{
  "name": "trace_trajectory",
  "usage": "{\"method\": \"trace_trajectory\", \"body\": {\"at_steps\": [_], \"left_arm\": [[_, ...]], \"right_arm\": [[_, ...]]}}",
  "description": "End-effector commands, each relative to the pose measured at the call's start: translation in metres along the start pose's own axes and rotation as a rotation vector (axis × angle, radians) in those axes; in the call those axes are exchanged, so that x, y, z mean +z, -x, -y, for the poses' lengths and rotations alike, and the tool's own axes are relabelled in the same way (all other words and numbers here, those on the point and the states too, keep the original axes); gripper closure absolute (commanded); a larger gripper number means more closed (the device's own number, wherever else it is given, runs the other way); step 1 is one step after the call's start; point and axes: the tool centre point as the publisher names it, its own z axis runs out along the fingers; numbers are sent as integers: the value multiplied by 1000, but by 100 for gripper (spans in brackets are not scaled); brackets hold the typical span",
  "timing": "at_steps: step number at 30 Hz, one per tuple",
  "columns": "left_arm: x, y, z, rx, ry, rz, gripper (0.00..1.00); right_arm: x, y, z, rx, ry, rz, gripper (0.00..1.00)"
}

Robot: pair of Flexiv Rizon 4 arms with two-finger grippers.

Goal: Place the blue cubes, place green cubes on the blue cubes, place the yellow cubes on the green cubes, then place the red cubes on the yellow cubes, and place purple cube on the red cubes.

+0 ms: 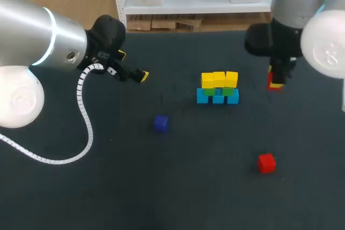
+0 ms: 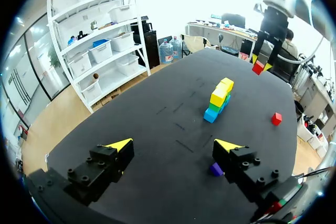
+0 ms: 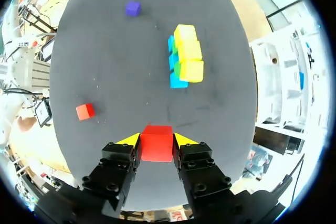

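- Head view: the left gripper (image 1: 132, 65) hangs over the dark table (image 1: 108, 187) with its fingers spread apart and nothing between them.
- The purple cube (image 1: 160, 123) lies on the table ahead of that gripper and a little to one side, apart from it.
- The right gripper (image 1: 276, 81) is clamped on the held red cube (image 1: 275, 83), which sits between its yellow tips.
- Just beside the right gripper, toward the middle of the table, stands the stack: a row of blue cubes (image 1: 217, 98) on the table, green cubes (image 1: 210, 91) on them, and yellow cubes (image 1: 218, 79) on top.
- The loose red cube (image 1: 266, 162) lies on the table on the right arm's side, well apart from both grippers.
- Left wrist view: the left gripper (image 2: 174, 145) is wide open over bare table.
- The purple cube (image 2: 216, 169) lies on the table below, showing at the inner edge of one finger.
- Far ahead stands the stack, yellow cubes (image 2: 220, 92) over green cubes (image 2: 215, 107) over blue cubes (image 2: 210, 115).
- Beyond the stack the right gripper (image 2: 259, 64) hangs above the table with the held red cube (image 2: 258, 67) in its tips.
- The loose red cube (image 2: 276, 118) lies to the side of the stack.
- Right wrist view: the right gripper (image 3: 157, 140) grips the held red cube (image 3: 157, 148) from both sides.
- Ahead of it, slightly to one side, is the stack: yellow cubes (image 3: 188, 53), green cubes (image 3: 177, 68), blue cubes (image 3: 176, 81).
- The purple cube (image 3: 133, 8) lies far ahead, the loose red cube (image 3: 85, 111) off beside the gripper.
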Motion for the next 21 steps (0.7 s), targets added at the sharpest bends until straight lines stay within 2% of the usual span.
{"method": "trace_trajectory", "body": {"at_steps": [1,10,21], "left_arm": [[-1,-1,-2,2,-7,6,0],[-1,-1,-2,2,-7,6,0],[-1,-1,-2,2,-7,6,0]], "right_arm": [[-5,12,14,-17,16,9,100],[-18,45,30,-91,-1,16,100],[-13,71,48,-147,15,33,100]]}}
